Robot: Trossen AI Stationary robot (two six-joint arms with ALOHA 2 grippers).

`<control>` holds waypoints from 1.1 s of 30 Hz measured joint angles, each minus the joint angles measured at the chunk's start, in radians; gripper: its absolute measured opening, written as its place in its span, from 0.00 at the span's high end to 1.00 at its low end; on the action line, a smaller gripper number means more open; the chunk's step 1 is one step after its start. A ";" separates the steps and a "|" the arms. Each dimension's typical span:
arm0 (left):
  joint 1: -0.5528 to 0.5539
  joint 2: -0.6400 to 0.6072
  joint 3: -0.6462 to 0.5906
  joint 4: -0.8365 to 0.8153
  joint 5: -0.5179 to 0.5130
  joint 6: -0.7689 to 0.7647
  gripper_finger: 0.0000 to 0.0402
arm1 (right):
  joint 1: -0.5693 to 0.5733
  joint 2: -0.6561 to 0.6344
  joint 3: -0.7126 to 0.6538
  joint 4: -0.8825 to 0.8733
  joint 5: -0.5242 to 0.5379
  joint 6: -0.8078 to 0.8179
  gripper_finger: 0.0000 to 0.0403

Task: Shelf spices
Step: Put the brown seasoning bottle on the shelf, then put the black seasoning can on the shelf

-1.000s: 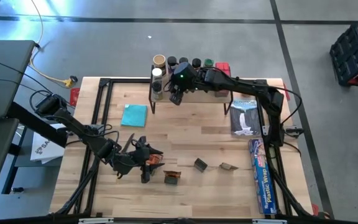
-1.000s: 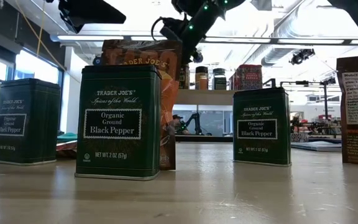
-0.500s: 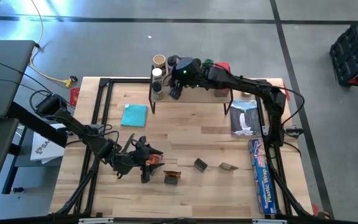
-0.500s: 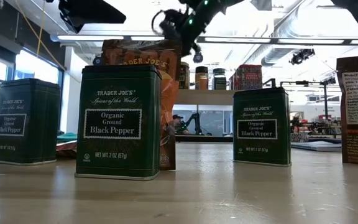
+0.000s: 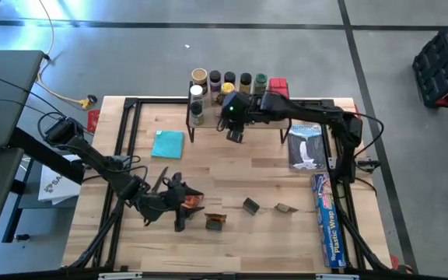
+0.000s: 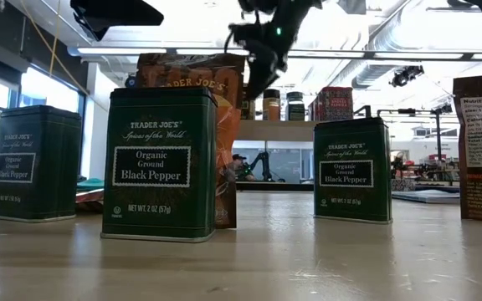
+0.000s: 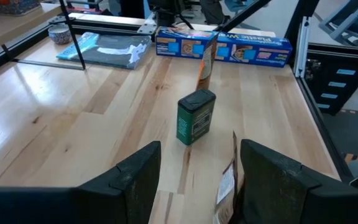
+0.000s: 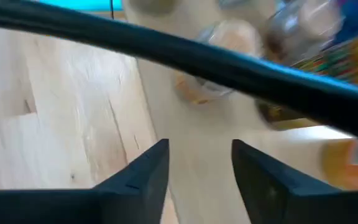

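On shelf (image 5: 208,117), spice jars (image 5: 229,80), red box (image 5: 278,85)

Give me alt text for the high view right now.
The right gripper, jaws open and empty, hangs at the front edge of the shelf, which carries a row of spice jars. The left gripper is open raised over the table by an orange packet, near loose tins.

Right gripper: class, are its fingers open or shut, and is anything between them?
Open and empty: the right gripper shows a bare gap between its fingers.
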 joint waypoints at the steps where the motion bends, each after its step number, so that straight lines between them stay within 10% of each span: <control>1: -0.004 0.000 0.000 0.000 -0.006 0.000 0.46 | 0.000 0.001 -0.030 0.026 0.000 0.001 0.61; 17: -0.010 0.000 0.000 0.002 -0.020 -0.006 0.46 | -0.014 0.001 -0.256 0.501 0.001 0.068 0.85; 33: -0.010 0.000 0.000 0.000 -0.019 -0.006 0.46 | 0.023 -0.093 -0.258 0.468 0.105 0.042 0.85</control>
